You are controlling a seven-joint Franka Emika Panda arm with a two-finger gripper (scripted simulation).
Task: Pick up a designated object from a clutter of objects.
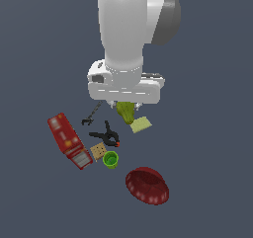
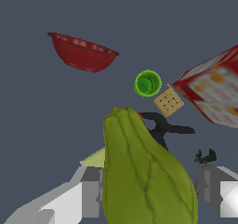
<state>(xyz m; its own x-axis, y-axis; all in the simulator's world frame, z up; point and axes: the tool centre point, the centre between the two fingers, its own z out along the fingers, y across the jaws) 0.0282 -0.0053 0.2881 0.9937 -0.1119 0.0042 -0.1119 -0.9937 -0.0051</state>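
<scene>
The designated object, an olive yellow-green lumpy pear-like thing (image 1: pixel 126 112), sits between the fingers of my gripper (image 1: pixel 127 107), which is shut on it. In the wrist view the olive lump (image 2: pixel 144 172) fills the foreground between the two grey fingers (image 2: pixel 88 193), with my gripper (image 2: pixel 148 197) closed around its lower part. The rest of the clutter lies around and beyond it. The arm body hides the top of the lump in the exterior view.
Red box (image 1: pixel 69 140) (image 2: pixel 211 95), thin dark tool (image 1: pixel 91 116) (image 2: pixel 205 157), black clamp (image 1: pixel 107 136) (image 2: pixel 162 128), tan cracker square (image 1: pixel 98 150) (image 2: pixel 168 101), green cup (image 1: pixel 110 159) (image 2: pixel 148 83), pale yellow square (image 1: pixel 140 125) (image 2: pixel 95 159) beside the lump, red bowl (image 1: pixel 147 185) (image 2: pixel 83 53).
</scene>
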